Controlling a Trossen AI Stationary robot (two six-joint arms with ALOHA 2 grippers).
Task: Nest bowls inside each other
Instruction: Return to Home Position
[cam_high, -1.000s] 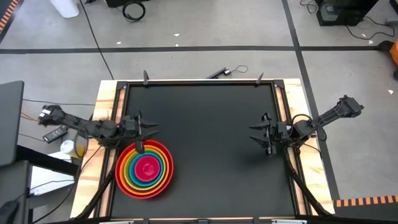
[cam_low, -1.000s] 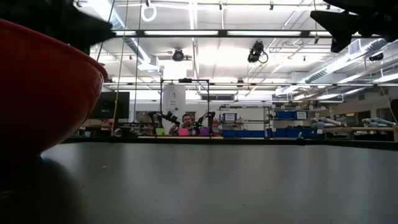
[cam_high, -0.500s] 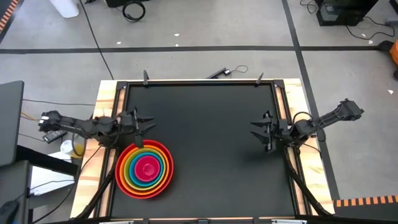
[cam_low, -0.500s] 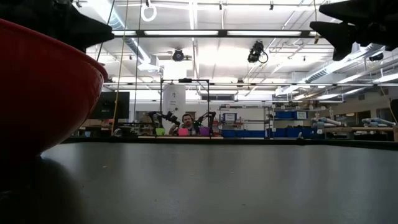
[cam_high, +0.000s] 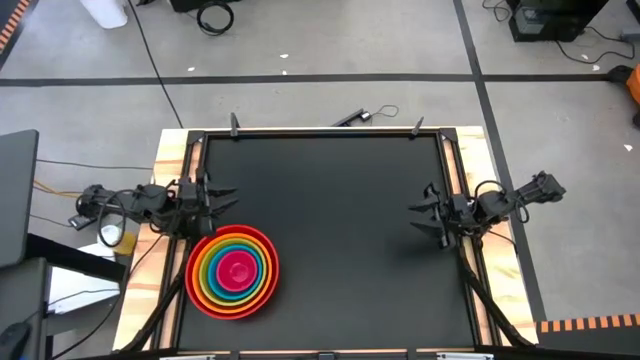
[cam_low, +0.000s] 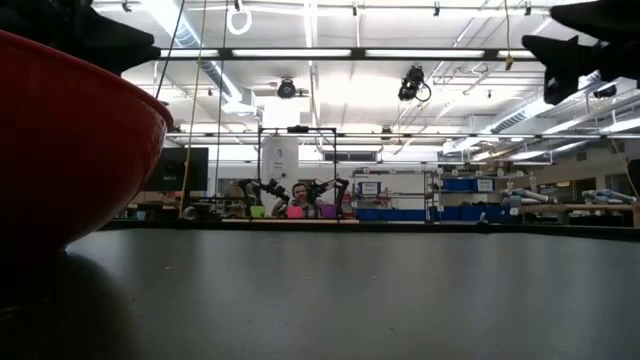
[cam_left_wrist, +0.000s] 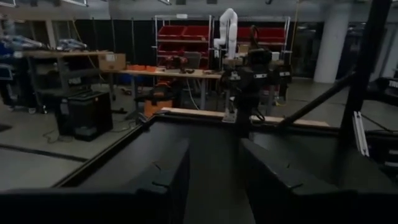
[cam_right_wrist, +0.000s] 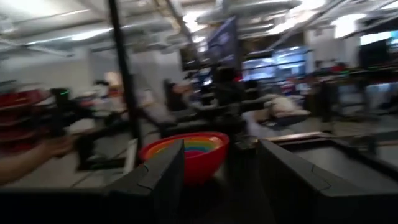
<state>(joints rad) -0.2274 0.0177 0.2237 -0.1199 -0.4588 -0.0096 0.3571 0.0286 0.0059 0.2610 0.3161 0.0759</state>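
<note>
The bowls (cam_high: 232, 272) sit nested in one stack on the black table's near left part: red outermost, then orange, yellow-green and blue, with magenta-pink in the middle. The red bowl's bottom rests on the mat (cam_low: 70, 140). My left gripper (cam_high: 222, 200) hangs open just beyond the stack's far rim, near the left edge, with nothing between its fingers (cam_left_wrist: 214, 180). My right gripper (cam_high: 424, 217) is open and empty at the right edge, and its wrist view looks across at the stack (cam_right_wrist: 186, 155).
A wooden frame (cam_high: 320, 130) borders the black mat, whose middle and far part (cam_high: 330, 200) lie bare. A black tool with a cord (cam_high: 352, 117) lies on the floor beyond the far edge. People and other robot stations show in the room behind.
Both arms have drawn back. My left gripper has moved toward the table's left edge, away from the stack's far rim. My right gripper has moved toward the right edge. The nested bowls have stayed where they were.
</note>
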